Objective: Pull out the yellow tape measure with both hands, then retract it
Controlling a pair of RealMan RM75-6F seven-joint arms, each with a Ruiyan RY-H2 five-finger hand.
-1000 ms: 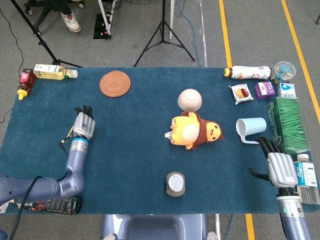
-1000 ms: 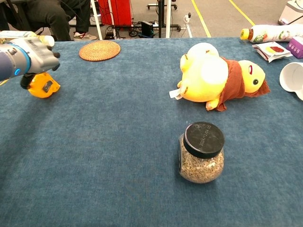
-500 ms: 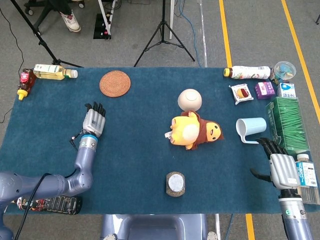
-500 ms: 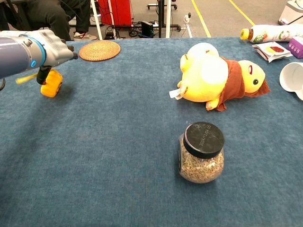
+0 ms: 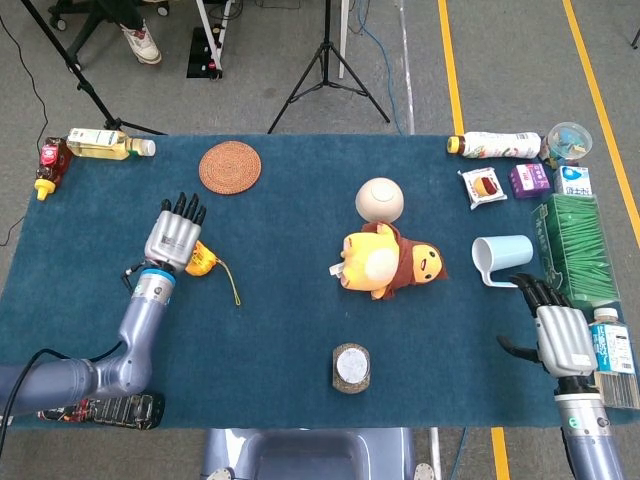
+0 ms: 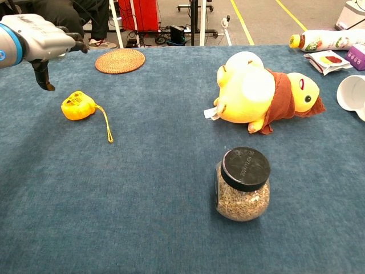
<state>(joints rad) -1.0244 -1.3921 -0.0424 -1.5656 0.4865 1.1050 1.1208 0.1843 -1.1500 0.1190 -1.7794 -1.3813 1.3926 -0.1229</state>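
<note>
Your left hand [image 5: 174, 236] hovers above the blue cloth-covered table [image 5: 270, 340] with its fingers spread and nothing in them; in the chest view it sits raised at the upper left, clear of the cloth. The yellow tape measure [image 6: 77, 106] lies on the table just at 4 o'clock of that hand, not touched by it, with its thin yellow strap [image 6: 105, 121] trailing away toward 5 o'clock. Your right hand [image 5: 560, 338] hovers at the table's right edge, fingers apart and holding nothing, well apart from the tape measure. Between the two, near the table's centre, a yellow plush toy in a brown hood [image 5: 385, 260] lies on its side, and a pale round ball [image 5: 381, 198] sits touching it at 12 o'clock. A glass jar of grain with a black lid [image 6: 243, 184] stands upright at 6 o'clock of the toy, near the front edge. A woven round coaster [image 5: 229, 166] lies at 1 o'clock of your left hand. A light blue mug [image 5: 503, 259] lies on its side at 11 o'clock of your right hand, and a green box [image 5: 571, 245] sits beside it along the right edge.
</note>
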